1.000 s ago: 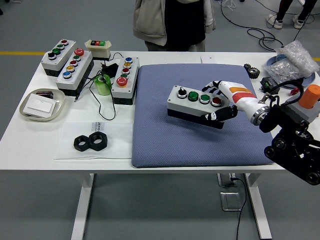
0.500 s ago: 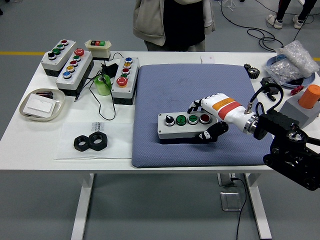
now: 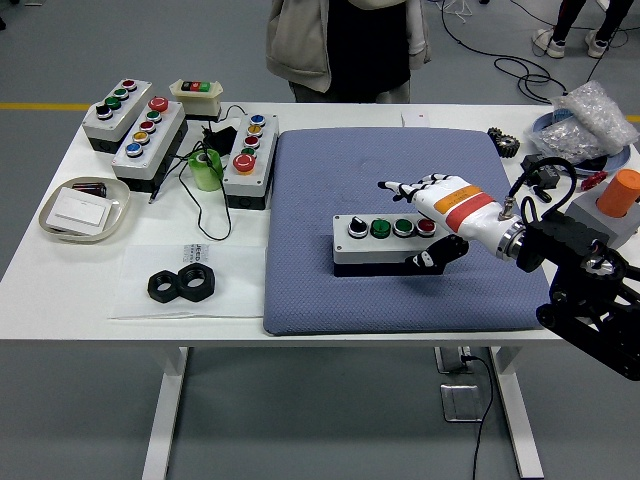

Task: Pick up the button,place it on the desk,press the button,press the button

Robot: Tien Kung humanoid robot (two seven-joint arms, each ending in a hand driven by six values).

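A grey button box (image 3: 385, 244) with a black knob, two green buttons and a red button lies flat on the blue mat (image 3: 330, 290), near its middle. My right hand (image 3: 410, 218) reaches in from the right at the box's red-button end. Its fingers (image 3: 402, 187) are stretched out straight just above and behind the box, off its top. The thumb (image 3: 428, 261) still sits against the box's front face. The hand is open. No left arm shows.
Three more button boxes (image 3: 150, 138) and a small switch box (image 3: 196, 92) stand at the back left, with a green tape roll (image 3: 207, 171) and cables. A tray (image 3: 85, 209) and black nuts (image 3: 182, 285) lie left. An orange-knobbed box (image 3: 620, 195) stands right. A person (image 3: 345, 45) stands opposite.
The hand brought the box down from a tilted hold onto the mat, then shifted it slightly right. The fingers have uncurled from the box's far edge and now stretch out straight.
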